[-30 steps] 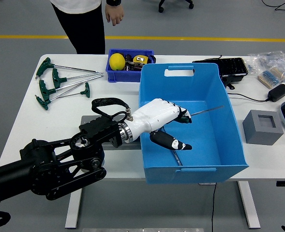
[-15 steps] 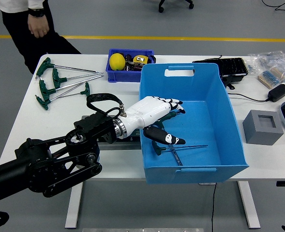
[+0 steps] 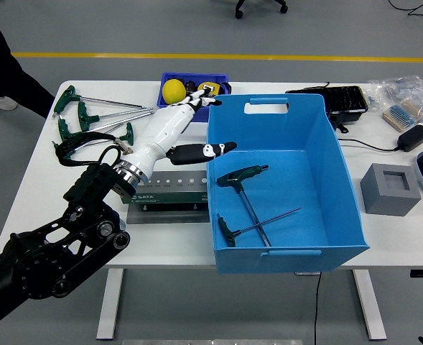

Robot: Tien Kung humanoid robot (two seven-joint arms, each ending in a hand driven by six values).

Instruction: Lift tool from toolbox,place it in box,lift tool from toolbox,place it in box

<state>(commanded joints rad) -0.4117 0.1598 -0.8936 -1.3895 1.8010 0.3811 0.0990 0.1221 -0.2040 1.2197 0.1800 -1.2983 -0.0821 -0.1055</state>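
In the head view two T-handle tools [image 3: 248, 205] already lie crossed in the blue box [image 3: 340, 162], while the left hand [image 3: 174, 129], fingers extended and empty, hovers over the table near five more tools [image 3: 93, 123] (possibly still to move).

White robot hand [image 3: 169, 131], black fingertips, black jointed arm [image 3: 60, 244].

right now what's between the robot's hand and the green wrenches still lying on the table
In the head view, nothing lies between the left hand and the green wrenches; the hand's wrist nearly overlaps the closest handle.
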